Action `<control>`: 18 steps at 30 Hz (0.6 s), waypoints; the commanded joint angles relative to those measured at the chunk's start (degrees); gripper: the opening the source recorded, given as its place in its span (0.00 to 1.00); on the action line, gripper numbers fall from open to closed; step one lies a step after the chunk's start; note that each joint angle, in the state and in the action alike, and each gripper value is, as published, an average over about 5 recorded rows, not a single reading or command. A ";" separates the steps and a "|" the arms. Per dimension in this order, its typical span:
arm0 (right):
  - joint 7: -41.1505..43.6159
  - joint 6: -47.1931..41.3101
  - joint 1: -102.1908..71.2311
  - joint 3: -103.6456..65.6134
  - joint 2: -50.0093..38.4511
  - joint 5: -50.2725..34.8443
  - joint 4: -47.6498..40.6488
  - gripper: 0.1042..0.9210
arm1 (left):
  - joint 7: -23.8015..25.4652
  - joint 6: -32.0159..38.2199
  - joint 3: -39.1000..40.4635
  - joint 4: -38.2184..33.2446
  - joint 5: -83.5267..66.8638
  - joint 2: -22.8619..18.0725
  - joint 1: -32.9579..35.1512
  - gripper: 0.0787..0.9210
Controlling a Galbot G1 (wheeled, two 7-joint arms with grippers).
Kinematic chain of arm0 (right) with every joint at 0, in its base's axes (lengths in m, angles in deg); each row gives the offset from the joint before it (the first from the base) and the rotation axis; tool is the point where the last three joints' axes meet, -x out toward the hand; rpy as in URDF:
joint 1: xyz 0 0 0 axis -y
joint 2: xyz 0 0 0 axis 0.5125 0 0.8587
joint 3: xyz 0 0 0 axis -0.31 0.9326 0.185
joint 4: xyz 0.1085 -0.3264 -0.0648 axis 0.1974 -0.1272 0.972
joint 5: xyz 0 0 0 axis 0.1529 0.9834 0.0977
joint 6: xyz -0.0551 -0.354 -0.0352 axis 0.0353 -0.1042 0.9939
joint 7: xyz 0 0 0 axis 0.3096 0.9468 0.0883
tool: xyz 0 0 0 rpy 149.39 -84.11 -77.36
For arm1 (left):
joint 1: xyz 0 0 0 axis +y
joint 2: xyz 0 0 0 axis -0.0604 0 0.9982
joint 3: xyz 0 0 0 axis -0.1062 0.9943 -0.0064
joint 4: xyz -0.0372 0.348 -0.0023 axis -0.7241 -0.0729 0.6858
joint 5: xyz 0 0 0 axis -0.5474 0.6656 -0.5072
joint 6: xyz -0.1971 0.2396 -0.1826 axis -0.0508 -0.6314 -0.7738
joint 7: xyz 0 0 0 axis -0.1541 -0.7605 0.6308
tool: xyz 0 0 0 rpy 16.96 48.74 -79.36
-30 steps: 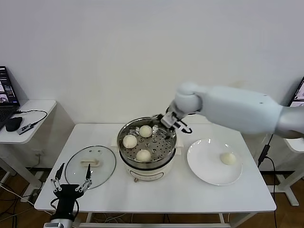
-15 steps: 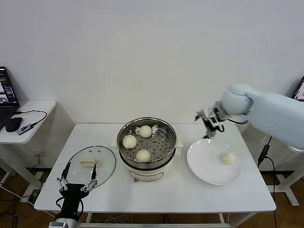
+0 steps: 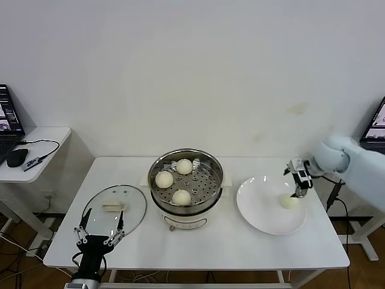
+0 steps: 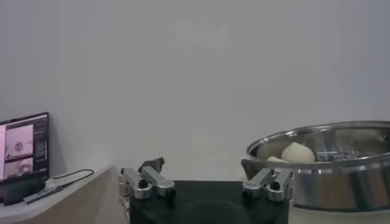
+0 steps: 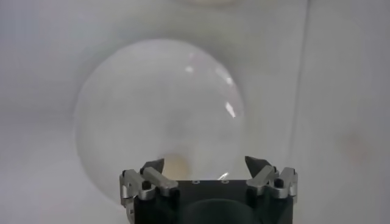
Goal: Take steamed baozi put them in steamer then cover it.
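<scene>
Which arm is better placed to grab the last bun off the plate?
Right. The right gripper hangs open just above the last baozi on the plate; the left gripper waits by the cover.

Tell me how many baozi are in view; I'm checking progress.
4: three baozi in the steamer tray at and; one on the white plate at. None seems hidden.

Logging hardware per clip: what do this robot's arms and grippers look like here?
The right arm has a smooth, rounded white shell. The right gripper and left gripper are alike: a black body, silver metal finger links with dark screws, and dark pointed fingertips. No markings are visible. The left arm itself is barely in view.
</scene>
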 commanded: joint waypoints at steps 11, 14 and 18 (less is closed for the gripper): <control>-0.64 2.86 -15.59 -12.93 8.43 9.30 -15.07 0.88 | -0.07 0.09 -1.07 0.57 -0.25 -0.27 0.42 0.88; -0.97 2.88 -15.68 -13.40 9.88 10.06 -16.76 0.88 | -0.09 0.11 -1.27 0.76 -0.39 -0.25 0.35 0.88; -1.45 2.81 -15.73 -14.12 11.34 10.90 -18.71 0.88 | -0.09 0.14 -1.40 1.01 -0.54 -0.21 0.23 0.88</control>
